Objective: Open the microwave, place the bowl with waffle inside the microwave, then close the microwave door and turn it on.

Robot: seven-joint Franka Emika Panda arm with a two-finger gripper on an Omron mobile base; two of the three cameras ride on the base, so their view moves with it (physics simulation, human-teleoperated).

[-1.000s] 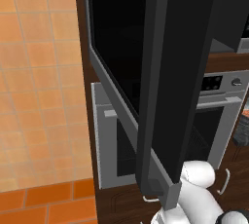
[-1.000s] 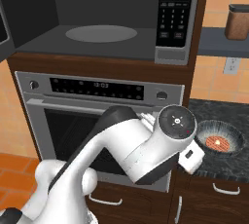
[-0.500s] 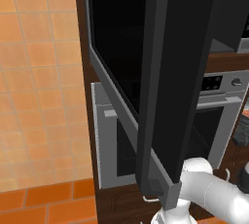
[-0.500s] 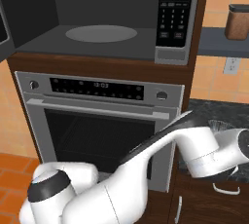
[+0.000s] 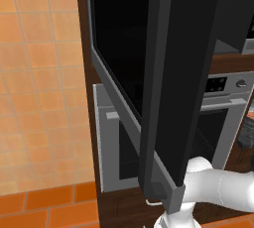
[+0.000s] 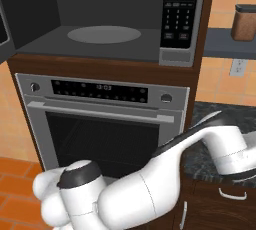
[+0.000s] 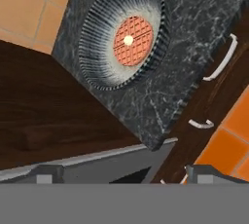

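The microwave (image 6: 75,4) stands open, with a round glass plate (image 6: 104,34) on its floor and a keypad (image 6: 180,9) to the right. The microwave door (image 5: 124,53) is swung wide, and I look at its thick dark edge (image 5: 178,83) in the left base view. In the hand view, a ribbed bowl (image 7: 99,47) holds a round waffle (image 7: 132,40) and sits on a dark marble counter (image 7: 194,33). My gripper (image 7: 125,174) hangs open above the counter near the bowl, apart from it, with nothing between its fingers. My arm (image 6: 200,144) reaches right over the counter.
A silver oven (image 6: 105,119) sits under the microwave. Cabinet handles (image 7: 221,60) run below the counter edge. A brown jar (image 6: 245,22) stands on a shelf at the upper right, above a wall outlet (image 6: 239,66). The open door blocks the left side.
My arm has swung right, from in front of the oven to over the counter, and now covers the bowl in the right base view. The door has not moved.
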